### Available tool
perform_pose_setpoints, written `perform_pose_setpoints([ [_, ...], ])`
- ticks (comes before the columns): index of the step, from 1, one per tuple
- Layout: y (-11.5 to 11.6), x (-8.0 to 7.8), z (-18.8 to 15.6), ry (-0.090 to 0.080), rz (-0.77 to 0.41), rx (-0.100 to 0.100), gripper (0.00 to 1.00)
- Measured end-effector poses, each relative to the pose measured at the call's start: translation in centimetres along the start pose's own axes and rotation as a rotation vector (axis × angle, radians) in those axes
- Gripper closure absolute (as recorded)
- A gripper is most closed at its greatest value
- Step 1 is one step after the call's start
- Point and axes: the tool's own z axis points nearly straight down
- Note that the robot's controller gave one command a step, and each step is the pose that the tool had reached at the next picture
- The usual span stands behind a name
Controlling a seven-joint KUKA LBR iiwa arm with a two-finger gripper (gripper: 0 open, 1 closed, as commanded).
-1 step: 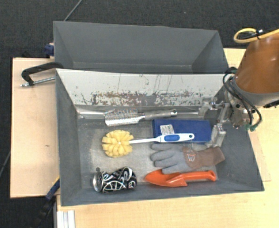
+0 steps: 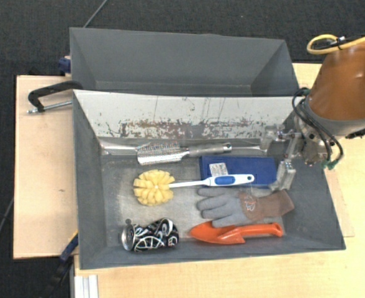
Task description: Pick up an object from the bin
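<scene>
End effector (image 2: 287, 179) sits at the right end of the blue flat pack (image 2: 239, 169), low inside the bin (image 2: 86, 191). We can't tell if it's released or clenched, and we see nothing gripped in it. Contact with the pack: can't tell either.

We take everything else from the blue pack:
- The pack lies flat on the bin floor. It has a white label on its left part, and the print is too small for us to read.
- White-and-blue handle of the yellow dish brush (image 2: 154, 187) lies across the pack's lower edge, with the yellow head well off to the left.
- Metal hairbrush (image 2: 164, 153) is just above and left of it, along the back wall.
- Grey glove (image 2: 223, 205) is just below it. Its brown cuff points right and ends up under the end effector. The cuff has a small patch with a reddish mark that we can't read.
- Orange tool (image 2: 235, 232) is further below, past the glove.
- Crushed black-and-white can (image 2: 150, 236) is far down-left. We see pattern only, no readable brand.
</scene>
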Motion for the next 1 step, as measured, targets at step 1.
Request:
perform_pose_setpoints([
  [1,8.41,-2.90,8.17,0.000,-0.062,-0.002,0.00],
])
